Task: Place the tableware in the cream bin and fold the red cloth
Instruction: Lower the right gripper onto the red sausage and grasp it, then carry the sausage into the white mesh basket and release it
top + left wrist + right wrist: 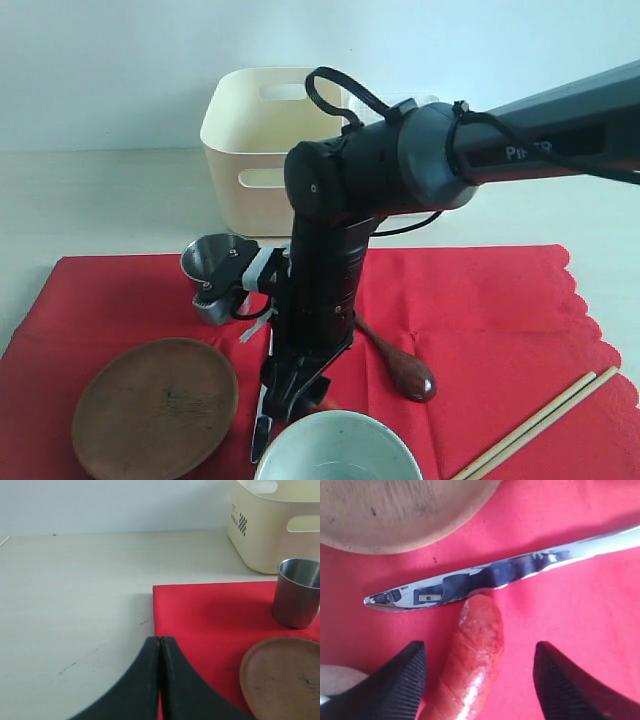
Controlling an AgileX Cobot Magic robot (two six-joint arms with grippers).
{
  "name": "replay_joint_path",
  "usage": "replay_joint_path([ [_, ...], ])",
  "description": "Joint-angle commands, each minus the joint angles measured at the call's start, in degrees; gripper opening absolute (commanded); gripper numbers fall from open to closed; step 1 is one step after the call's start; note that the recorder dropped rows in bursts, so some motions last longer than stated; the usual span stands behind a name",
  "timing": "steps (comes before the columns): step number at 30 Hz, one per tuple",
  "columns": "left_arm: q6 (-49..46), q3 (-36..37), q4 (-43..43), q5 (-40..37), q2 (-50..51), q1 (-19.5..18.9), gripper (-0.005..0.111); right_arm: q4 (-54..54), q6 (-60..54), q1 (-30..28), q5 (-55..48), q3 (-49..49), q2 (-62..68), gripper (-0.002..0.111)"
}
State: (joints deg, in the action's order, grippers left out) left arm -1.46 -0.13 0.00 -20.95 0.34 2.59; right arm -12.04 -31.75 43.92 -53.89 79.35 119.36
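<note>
My right gripper [479, 647] is open and points down at the red cloth [480, 300], its arm reaching across the middle of the exterior view. An orange carrot [472, 655] lies between its jaws, untouched. Just past the carrot's tip lies the silver knife [510, 575], with the wooden plate [395, 510] beyond it. Around the gripper [290, 395] on the cloth are the steel cup [215, 265], the plate [155, 405], the pale bowl [335, 450], the dark wooden spoon [400, 370] and the chopsticks [530, 425]. My left gripper [160, 639] is shut and empty, over the cloth's edge [210, 615].
The cream bin [260, 140] stands on the pale table behind the cloth, beyond the cup [297, 600]. Bare tabletop [75, 590] spreads out beside the cloth on the left arm's side. The right arm hides part of the bin and the cloth's middle.
</note>
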Motion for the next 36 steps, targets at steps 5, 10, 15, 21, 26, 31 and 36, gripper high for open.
replay_joint_path([
  [5,-0.03,0.13,-0.58,0.47,-0.34,-0.01,0.000,-0.49,-0.14,0.09,-0.59,0.62,1.24,0.059],
  [10,-0.03,0.13,-0.58,0.47,-0.34,-0.01,0.000,2.22,-1.58,0.09,-0.14,0.62,2.01,0.039],
  [15,-0.03,0.13,-0.58,0.47,-0.34,-0.01,0.000,4.51,-1.58,0.09,3.78,2.30,2.01,0.006],
  [21,-0.03,0.13,-0.58,0.47,-0.34,-0.01,0.000,4.62,-1.41,0.09,4.00,7.36,1.91,0.000],
  [26,-0.03,0.13,-0.58,0.47,-0.34,-0.01,0.000,6.86,0.24,0.09,2.63,9.07,-0.77,0.000],
  [31,-0.03,0.13,-0.58,0.47,-0.34,-0.01,0.000,6.77,4.02,-0.99,5.21,9.07,-7.31,0.000],
  [36,-0.03,0.13,-0.58,0.47,-0.34,-0.01,0.000,5.70,6.56,-7.63,14.19,9.07,-11.22,0.000],
])
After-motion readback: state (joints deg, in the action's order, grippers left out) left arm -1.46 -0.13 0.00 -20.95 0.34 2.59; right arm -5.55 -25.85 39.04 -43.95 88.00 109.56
